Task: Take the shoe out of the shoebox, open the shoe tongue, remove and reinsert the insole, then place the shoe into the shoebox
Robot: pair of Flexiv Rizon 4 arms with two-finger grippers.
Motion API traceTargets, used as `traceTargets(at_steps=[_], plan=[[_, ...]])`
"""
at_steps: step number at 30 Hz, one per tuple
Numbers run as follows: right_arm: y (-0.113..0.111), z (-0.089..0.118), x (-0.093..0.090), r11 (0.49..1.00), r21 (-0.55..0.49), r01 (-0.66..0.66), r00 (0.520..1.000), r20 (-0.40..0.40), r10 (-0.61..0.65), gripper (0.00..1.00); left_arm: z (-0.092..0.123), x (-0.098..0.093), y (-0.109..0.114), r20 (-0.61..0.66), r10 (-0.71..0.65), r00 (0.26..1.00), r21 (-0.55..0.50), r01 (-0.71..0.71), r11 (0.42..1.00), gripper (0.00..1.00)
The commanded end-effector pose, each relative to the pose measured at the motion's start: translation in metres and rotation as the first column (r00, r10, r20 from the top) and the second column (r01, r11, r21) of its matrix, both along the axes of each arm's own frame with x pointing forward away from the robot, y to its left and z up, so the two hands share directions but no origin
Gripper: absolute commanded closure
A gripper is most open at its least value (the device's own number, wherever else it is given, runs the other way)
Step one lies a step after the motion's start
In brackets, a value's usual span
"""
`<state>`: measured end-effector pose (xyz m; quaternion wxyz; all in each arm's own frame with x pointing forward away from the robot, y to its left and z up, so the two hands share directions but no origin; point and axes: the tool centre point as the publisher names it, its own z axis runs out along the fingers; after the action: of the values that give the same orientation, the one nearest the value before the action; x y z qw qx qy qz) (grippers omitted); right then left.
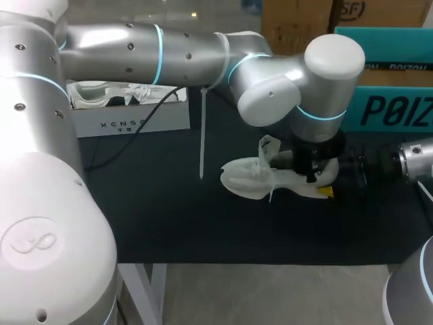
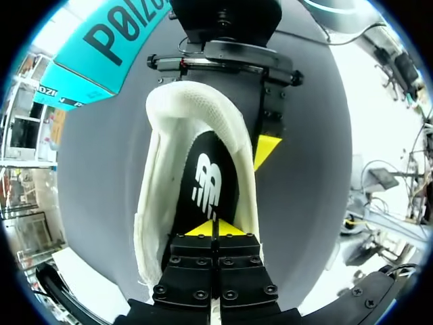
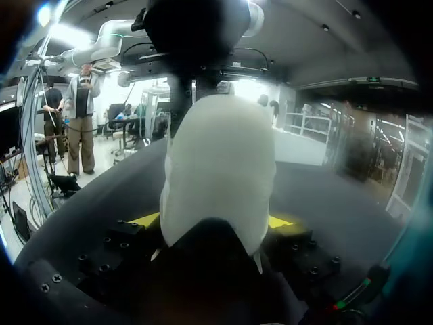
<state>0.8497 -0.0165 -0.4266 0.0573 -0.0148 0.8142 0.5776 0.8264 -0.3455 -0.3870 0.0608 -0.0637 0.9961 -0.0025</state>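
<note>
Your left gripper (image 2: pixel 213 229) is closed tight against the black insole (image 2: pixel 203 183), whether pinching it you can't tell, while your right gripper (image 3: pixel 213 220) clamps the heel of the white shoe (image 1: pixel 260 177) on the table (image 1: pixel 169 217); expect light, floppy foam, so pinch its edge.

A white mesh shoe (image 1: pixel 247 179) sits on its sole in the middle of the dark tabletop (image 1: pixel 169 217). It is out of its box. Its toe points toward the left side and its heel toward the right side. The thin white tongue (image 1: pixel 265 147) sticks up, so the shoe is wide open on top. Inside lies a black insole (image 2: pixel 206 183) with a white mark on it. It looks flat in the shoe. The white cardboard shoebox (image 1: pixel 135 123) stands open at the far left of the tabletop, well apart from the shoe, with white things inside.
</note>
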Motion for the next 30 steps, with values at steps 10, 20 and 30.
traceTargets(at_steps=[10,20,30], plan=[[0.0,-0.004,0.002,1.0,-0.002,0.001,1.0,0.0,-0.001,1.0,-0.016,0.002,-0.005,-0.012,-0.003,1.0,-0.002,0.003,1.0,1.0],[0.0,-0.004,0.002,1.0,-0.002,0.001,1.0,0.0,-0.001,1.0,-0.033,0.004,-0.011,-0.033,-0.028,0.999,0.015,0.028,0.999,0.65],[0.0,-0.004,0.002,1.0,-0.002,0.001,1.0,0.0,-0.001,1.0,-0.037,0.006,-0.008,-0.031,-0.034,0.999,0.014,0.035,0.999,0.64]])
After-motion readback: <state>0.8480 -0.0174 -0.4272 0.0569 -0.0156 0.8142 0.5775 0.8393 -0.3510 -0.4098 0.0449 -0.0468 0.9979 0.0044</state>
